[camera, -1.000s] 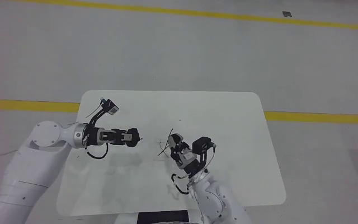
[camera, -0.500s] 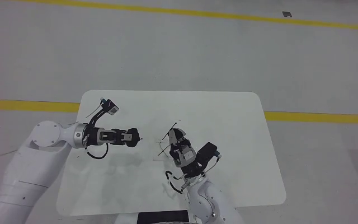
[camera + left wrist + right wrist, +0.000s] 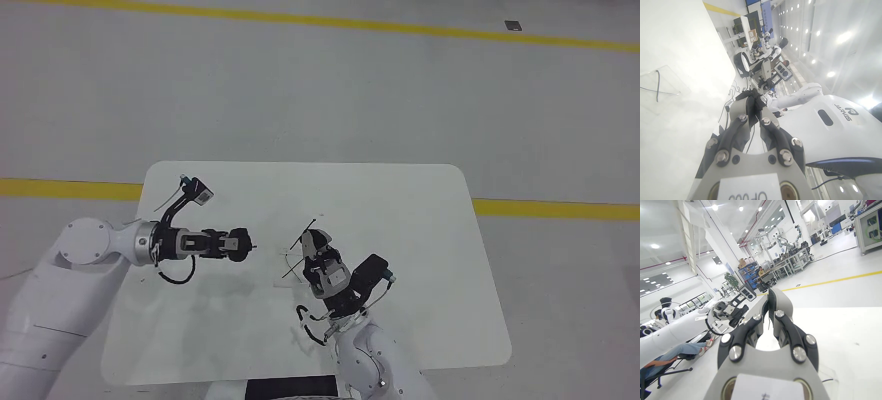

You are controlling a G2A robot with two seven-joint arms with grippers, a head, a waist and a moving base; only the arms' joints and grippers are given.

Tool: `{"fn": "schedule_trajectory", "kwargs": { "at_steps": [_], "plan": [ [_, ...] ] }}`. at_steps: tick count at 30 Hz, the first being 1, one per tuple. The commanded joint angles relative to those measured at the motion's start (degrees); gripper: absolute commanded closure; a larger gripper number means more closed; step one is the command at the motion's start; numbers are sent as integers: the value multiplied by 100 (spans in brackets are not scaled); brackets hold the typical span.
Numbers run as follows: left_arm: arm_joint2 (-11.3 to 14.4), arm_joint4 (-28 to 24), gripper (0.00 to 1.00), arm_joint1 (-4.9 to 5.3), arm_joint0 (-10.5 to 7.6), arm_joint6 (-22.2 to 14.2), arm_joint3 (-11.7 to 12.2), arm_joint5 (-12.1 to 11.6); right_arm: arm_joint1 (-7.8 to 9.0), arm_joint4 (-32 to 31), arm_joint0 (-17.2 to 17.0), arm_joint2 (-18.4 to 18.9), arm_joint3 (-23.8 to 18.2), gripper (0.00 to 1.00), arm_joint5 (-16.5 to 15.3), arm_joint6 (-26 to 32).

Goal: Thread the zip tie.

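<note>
The thin black zip tie [image 3: 769, 321] is pinched between the closed, ribbed pads of the right gripper [image 3: 769, 293] above the middle of the white table [image 3: 420, 200]; in the top view its long axis runs diagonally, with the free tip pointing toward the far-right. The left gripper [image 3: 753, 95] hangs well apart, aimed at it, dark-padded fingers pressed together; whether they pinch anything I cannot tell. By the right gripper a flat clear plastic sheet [image 3: 668, 75] lies on the table with two slim black strands [image 3: 658, 85] crossed on it
</note>
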Motion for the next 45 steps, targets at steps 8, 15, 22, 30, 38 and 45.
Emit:
{"fn": "schedule_trajectory", "kwargs": {
  "at_steps": [8,15,22,30,38,45],
  "plan": [
    [76,-17,100,-218,220,832,-47,0,0,0,0,0,0,100,0,0],
    [248,-89,100,-489,63,749,269,0,0,0,0,0,0,100,0,0],
    [148,-150,100,-707,-9,440,481,0,0,0,0,0,0,100,0,0],
    [23,-348,100,-949,-6,83,779,0,0,0,0,0,0,100,0,0],
    [-174,-558,100,-1179,-19,-293,1026,0,0,0,0,0,0,100,0,0],
    [-321,-514,100,-1334,-26,-529,1177,0,0,0,0,0,0,100,0,0]
  ]
}}
